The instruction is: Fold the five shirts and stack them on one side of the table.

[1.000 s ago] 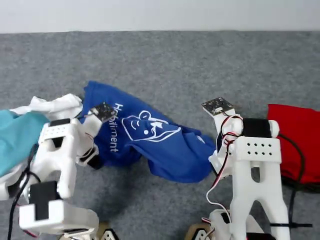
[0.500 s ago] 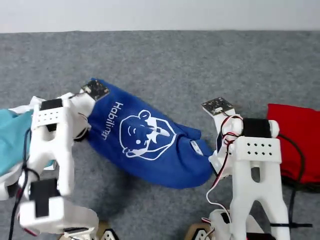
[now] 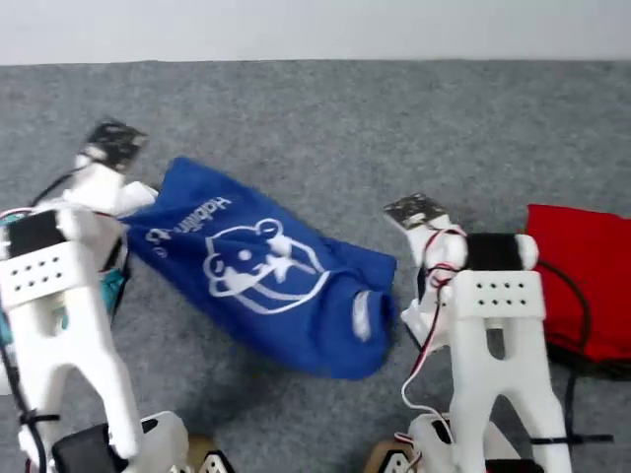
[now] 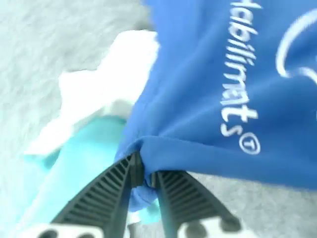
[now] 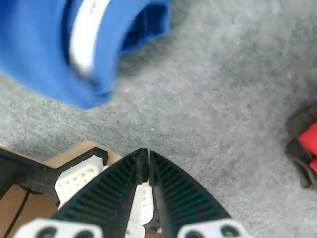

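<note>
blue shirt (image 4: 208, 74) pinched in left fingers (image 4: 116, 183), teal shirt (image 4: 84, 153) partly covered

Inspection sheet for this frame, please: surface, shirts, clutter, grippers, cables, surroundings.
Surface: grey, felt-like table.
Job's things: blue shirt bunched mid-table, unfolded; red shirt lying beside the right arm; white shirt and teal shirt heaped against the blue one.
Clutter: nothing seen.
Grippers: left gripper shut on the blue shirt's edge; right gripper shut, empty, above the table.
Cables: red, white and black wires along the right arm.
Surroundings: pale wall behind the table.
</note>
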